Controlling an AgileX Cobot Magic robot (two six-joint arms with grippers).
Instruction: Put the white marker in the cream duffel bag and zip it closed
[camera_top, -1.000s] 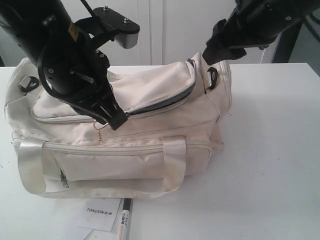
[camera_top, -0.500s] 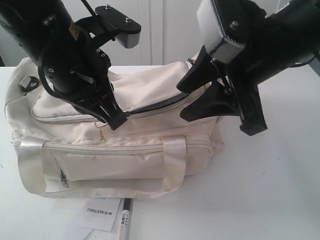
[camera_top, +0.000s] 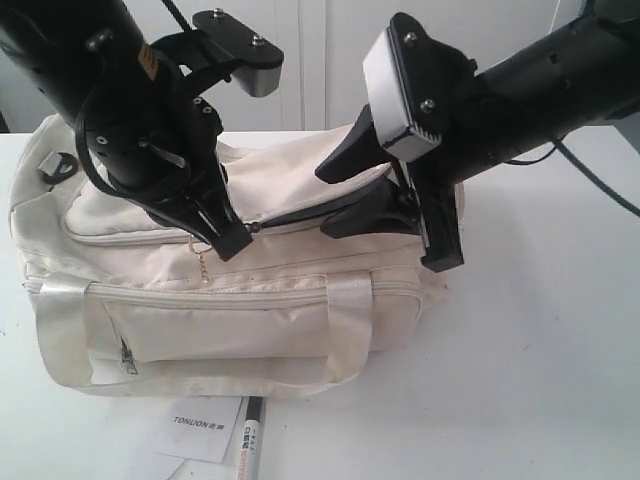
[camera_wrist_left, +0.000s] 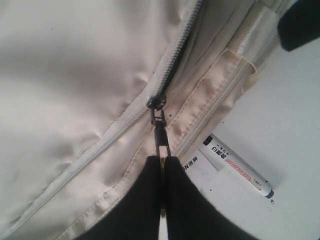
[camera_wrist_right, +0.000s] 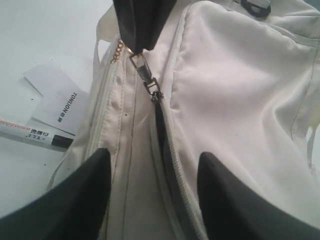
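So the cream duffel bag (camera_top: 250, 310) sat on the white tabletop (camera_top: 540, 350), over toward the left edge, with its front pocket facing the near edge. The white marker (camera_top: 251, 440) wasn't in the bag. It lay flat on the tabletop right at the near edge, in front of the bag, up against a white paper card (camera_top: 200, 425) with TONLION printed on it.

The left gripper (camera_top: 238, 243) was down on top of the bag, fingers pinched tight on the zip pull (camera_wrist_left: 160, 135). In the left wrist view the metal tab was clamped between the two black fingertips. The slider (camera_wrist_left: 156, 102) sat just beyond them, and a little gold chain (camera_top: 200, 268) dangled just below.

The top zip (camera_top: 290, 215) was only partly done up. The teeth were closed on one side of the slider, and on the other side a dark gap ran along the flap toward the right end of the bag.

The right gripper (camera_top: 335, 200) was over that right part of the bag with its fingers spread wide and nothing held. In its own wrist view the open stretch of zip ran right between the two fingers. I honestly couldn't tell if the fingers were touching the fabric or just above it.
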